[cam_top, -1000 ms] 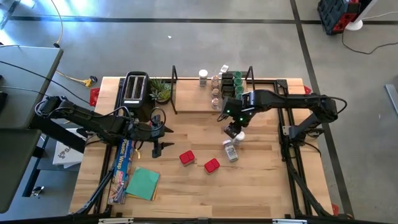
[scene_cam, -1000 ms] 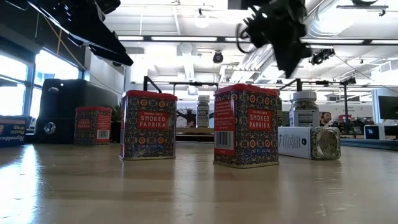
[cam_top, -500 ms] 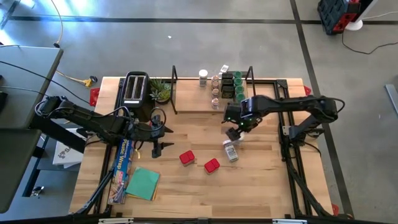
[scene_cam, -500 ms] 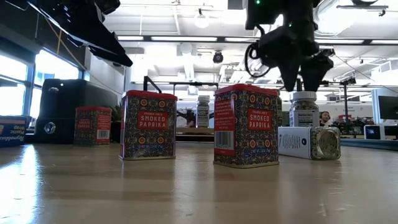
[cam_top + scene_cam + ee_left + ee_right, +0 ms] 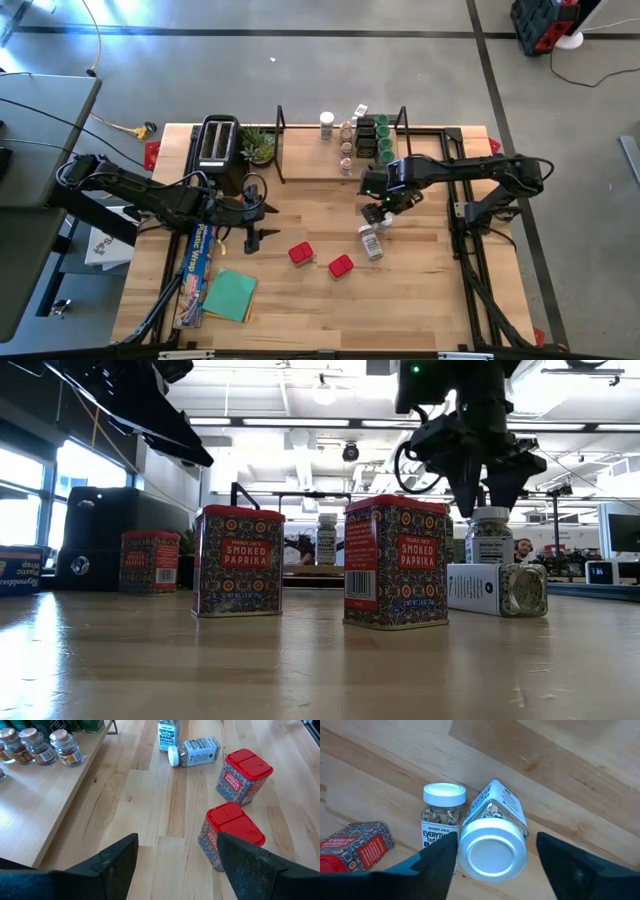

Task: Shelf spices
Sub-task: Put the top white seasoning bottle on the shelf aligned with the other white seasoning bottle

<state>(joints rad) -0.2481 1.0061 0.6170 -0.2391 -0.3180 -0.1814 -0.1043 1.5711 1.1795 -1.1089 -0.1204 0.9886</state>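
Note:
An upright white-lidded clear spice jar [image 5: 386, 220] [image 5: 489, 538] [image 5: 492, 852] stands on its base right of the table's middle. My open right gripper [image 5: 385, 207] [image 5: 484, 500] [image 5: 495, 845] hovers just above its lid, one finger on either side, touching nothing. A second white-lidded jar [image 5: 371, 243] [image 5: 497, 589] [image 5: 442, 817] lies on its side beside it. Two red paprika tins [image 5: 300, 253] [image 5: 340, 266] stand nearer the near edge. The shelf [image 5: 310, 165] at the far edge carries several jars [image 5: 362, 135]. My open left gripper [image 5: 268, 221] [image 5: 175, 855] waits left of centre.
A black toaster [image 5: 218, 140] and a small plant [image 5: 258, 145] stand left of the shelf. The long blue plastic wrap box [image 5: 197, 262] and teal cloth [image 5: 230, 294] lie at the near left. Another red tin [image 5: 150, 562] stands far left. Bare board lies between the tins and the shelf.
My right gripper has shifted a little toward the table's right edge, turned from a slant to pointing straight down, and come down until its open fingers stand just above the upright jar's lid. The jars and tins have not moved.

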